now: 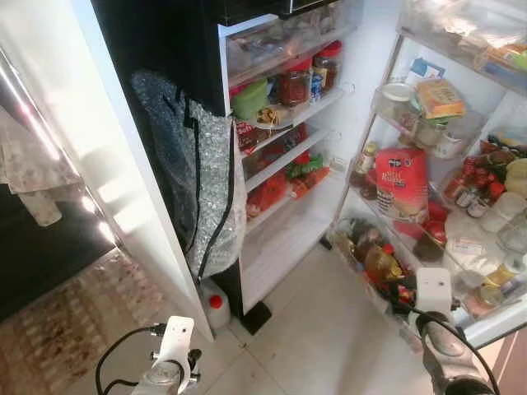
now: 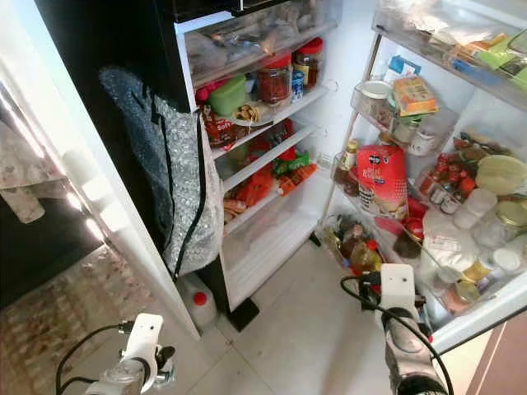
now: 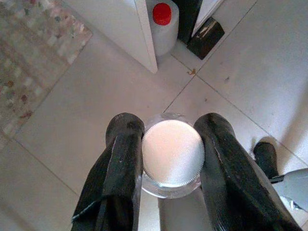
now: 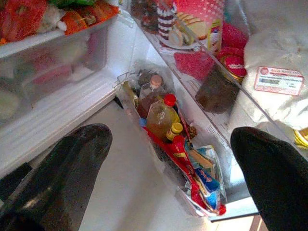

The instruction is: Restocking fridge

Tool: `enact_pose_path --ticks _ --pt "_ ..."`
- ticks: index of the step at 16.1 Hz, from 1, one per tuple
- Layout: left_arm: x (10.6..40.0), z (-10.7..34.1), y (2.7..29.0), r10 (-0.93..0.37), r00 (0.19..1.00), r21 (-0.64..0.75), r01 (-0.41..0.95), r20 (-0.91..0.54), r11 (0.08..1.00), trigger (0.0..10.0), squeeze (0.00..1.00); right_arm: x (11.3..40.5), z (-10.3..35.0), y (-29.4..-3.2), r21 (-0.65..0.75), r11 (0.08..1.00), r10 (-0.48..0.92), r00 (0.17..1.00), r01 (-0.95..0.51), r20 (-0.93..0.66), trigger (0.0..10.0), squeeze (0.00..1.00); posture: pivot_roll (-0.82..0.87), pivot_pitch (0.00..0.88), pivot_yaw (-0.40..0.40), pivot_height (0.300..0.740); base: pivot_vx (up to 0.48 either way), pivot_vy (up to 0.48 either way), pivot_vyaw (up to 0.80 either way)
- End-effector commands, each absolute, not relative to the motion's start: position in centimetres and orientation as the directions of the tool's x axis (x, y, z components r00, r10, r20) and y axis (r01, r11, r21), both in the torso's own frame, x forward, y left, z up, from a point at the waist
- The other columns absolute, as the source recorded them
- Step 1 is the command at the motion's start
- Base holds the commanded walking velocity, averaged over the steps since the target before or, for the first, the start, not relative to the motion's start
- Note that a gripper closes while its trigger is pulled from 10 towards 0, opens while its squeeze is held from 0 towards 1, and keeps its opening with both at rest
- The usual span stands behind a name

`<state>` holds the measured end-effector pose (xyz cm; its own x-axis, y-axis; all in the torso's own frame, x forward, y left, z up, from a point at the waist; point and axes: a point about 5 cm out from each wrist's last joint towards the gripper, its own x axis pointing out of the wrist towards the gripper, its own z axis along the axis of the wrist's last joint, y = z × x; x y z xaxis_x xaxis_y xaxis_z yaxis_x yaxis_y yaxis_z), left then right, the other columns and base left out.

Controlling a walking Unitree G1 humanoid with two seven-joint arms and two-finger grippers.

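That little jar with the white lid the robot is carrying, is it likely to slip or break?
Probably breakable: the jar looks like clear glass below its white lid. The left pincer grips it on just two sides, so its smooth wall might slip. The ribbed lid edge may help. The tiled floor below looks hard, so a drop could shatter it.

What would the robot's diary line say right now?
left end effector: shut on white-lidded jar | right end effector: open, facing door shelf bottles | fridge door: open
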<state>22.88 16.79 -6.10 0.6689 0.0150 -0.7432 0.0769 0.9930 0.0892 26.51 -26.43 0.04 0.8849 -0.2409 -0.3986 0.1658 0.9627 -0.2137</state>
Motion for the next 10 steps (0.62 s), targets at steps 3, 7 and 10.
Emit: enact_pose_path --ticks 3,7,10 --pt "21.8 -6.8 16.5 0.016 0.631 0.097 0.094 -0.776 0.991 10.0 0.00 27.0 0.1 -25.7 -0.207 0.967 -0.225 0.886 0.151 -0.405 10.0 0.00 -0.19 0.000 -0.004 0.740 0.000 -0.350 0.53" --pt "21.8 -6.8 16.5 0.016 0.631 0.098 0.095 -0.776 0.991 10.0 0.00 27.2 0.5 -25.7 -0.189 0.967 -0.229 0.902 0.169 -0.365 10.0 0.00 -0.19 0.011 0.002 0.740 0.000 -0.350 0.00" --pt "22.0 -6.7 16.7 0.019 0.632 0.102 0.095 -0.775 0.990 10.0 0.00 27.8 1.5 -26.0 -0.182 0.964 -0.245 0.922 0.196 -0.300 10.0 0.00 -0.20 0.024 0.007 0.740 0.000 -0.313 0.00"
